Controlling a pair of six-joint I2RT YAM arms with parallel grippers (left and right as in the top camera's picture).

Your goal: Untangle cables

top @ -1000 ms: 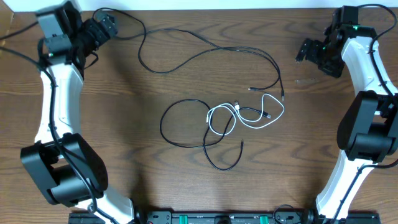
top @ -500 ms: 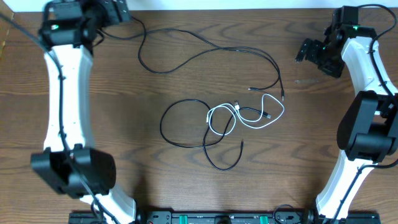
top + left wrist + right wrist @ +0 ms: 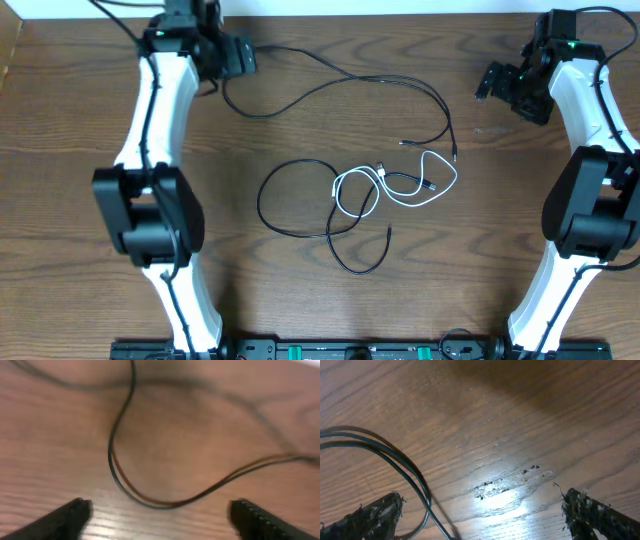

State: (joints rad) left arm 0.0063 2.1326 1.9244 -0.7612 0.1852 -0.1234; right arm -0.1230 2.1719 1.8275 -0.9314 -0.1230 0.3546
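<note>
the left gripper (image 3: 238, 55) is wide open well above the upper black cable (image 3: 390, 80) near the far edge, and it holds nothing. the right gripper (image 3: 492, 84) is also wide open and empty. the white cable (image 3: 337, 192) and the lower black cable (image 3: 260, 200) lie tangled in the middle of the table (image 3: 300, 300).

A black cable (image 3: 116, 467) is seen lying on the wooden table (image 3: 55, 445). It is led down from the far edge, bent low in the middle and carried off to the right. The left gripper (image 3: 160, 521) is held wide, its fingertips (image 3: 70, 516) set at the near corners, the bend just beyond them. Everything is blurred.
</note>
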